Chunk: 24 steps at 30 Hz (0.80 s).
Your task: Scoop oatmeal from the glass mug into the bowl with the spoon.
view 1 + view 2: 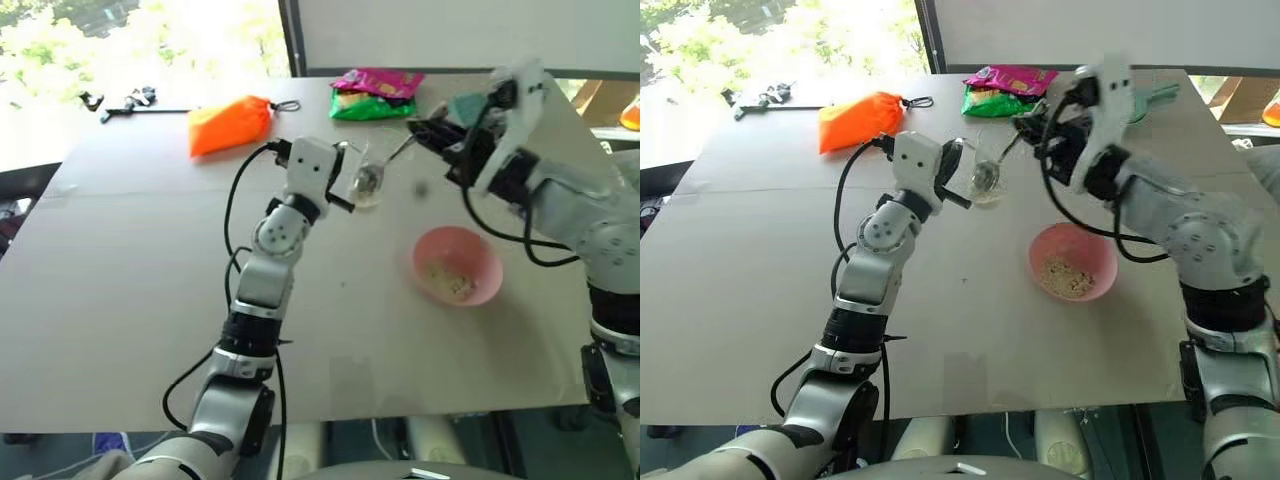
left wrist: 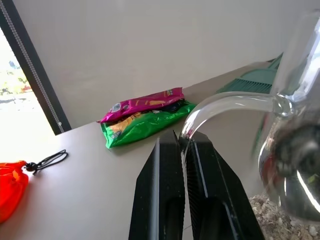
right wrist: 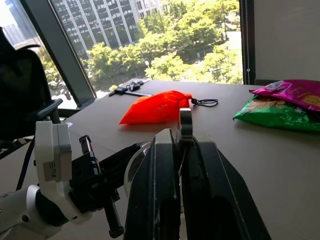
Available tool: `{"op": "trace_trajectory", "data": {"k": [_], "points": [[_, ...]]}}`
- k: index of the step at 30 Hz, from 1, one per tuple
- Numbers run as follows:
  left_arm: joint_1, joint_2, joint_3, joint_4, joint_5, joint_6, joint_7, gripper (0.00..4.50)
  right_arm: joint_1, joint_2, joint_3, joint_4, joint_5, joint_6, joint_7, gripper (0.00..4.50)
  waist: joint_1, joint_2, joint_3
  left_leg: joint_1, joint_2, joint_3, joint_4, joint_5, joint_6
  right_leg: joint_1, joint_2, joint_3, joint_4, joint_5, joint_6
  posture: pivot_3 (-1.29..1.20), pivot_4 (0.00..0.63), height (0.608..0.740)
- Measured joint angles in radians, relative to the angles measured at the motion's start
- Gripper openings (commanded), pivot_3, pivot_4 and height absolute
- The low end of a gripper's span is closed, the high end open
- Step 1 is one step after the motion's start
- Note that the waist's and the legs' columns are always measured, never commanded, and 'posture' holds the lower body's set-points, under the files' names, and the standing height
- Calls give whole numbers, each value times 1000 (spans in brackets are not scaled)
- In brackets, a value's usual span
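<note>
My left gripper (image 1: 346, 186) is shut on the handle of the glass mug (image 1: 368, 178) and holds it tilted above the table, back of centre. In the left wrist view its fingers (image 2: 165, 190) pinch the clear handle, and oatmeal (image 2: 280, 222) lies in the mug's low side. My right gripper (image 1: 428, 131) is shut on the handle of the spoon (image 1: 392, 155). The spoon slants down to the left, with its oval bowl inside the mug. The pink bowl (image 1: 482, 290) stands on the table to the right and nearer to me, with some oatmeal (image 1: 1070, 278) in it.
An orange bag (image 1: 230, 122) lies at the back left. Pink and green snack packets (image 1: 375, 95) lie at the back centre. A teal dustpan (image 2: 255, 80) is behind my right gripper. Black tools (image 1: 120, 100) lie at the far left corner. The table's front edge (image 1: 300, 415) is near me.
</note>
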Motion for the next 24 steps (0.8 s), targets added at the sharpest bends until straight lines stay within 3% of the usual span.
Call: {"op": "trace_trajectory", "data": {"k": [1, 7, 13, 15, 18, 21, 24], "points": [[5, -1, 5, -2, -1, 5, 2, 0, -13, 20, 22, 20, -31, 2, 19, 967, 0, 0, 0, 0, 0, 0, 0, 0, 0, 0, 0, 0, 0, 0, 0, 0, 150, 740], [45, -20, 31, -11, -34, 35, 12, 0, -57, 53, 17, 30, -106, 16, 103, 3789, 7, 0, 0, -2, -2, -1, 1, 0, 0, 0, -3, -1, -1, 0, 0, 0, 150, 740], [132, -18, 170, -42, -128, 50, 55, 0, 54, -41, -202, -129, -66, -13, 172, 3789, 7, 0, 0, -2, -2, -3, 0, 0, 0, 0, -2, -2, -2, 0, 0, 0, 150, 740], [169, 0, 210, -50, -149, 44, 56, 0, 166, -125, -236, -183, -132, -54, 226, 3789, 8, 0, 0, -2, -3, -2, 0, 0, 0, 0, -3, -2, -2, 0, 0, 0, 150, 740], [225, 20, 262, -63, -166, 17, 66, 0, 447, -270, -218, -183, -422, -235, 335, 3789, 14, -2, 0, -2, -3, -1, 1, 0, 0, 1, -3, -1, -2, 0, 0, 0, 150, 740], [287, 25, 286, -93, -187, -19, 65, 0, 623, -212, -259, -98, -556, -375, 363, 3789, 12, -2, 0, 0, -3, -1, 1, 0, 0, 1, -3, 0, 0, 0, 0, 0, 150, 740], [313, 21, 288, -99, -203, -39, 60, 0, 673, -169, -287, -56, -595, -434, 363, 3789, 9, -2, 0, 2, -2, 0, 1, 0, 0, 2, -2, 1, 1, 0, 0, 0, 150, 740]]}}
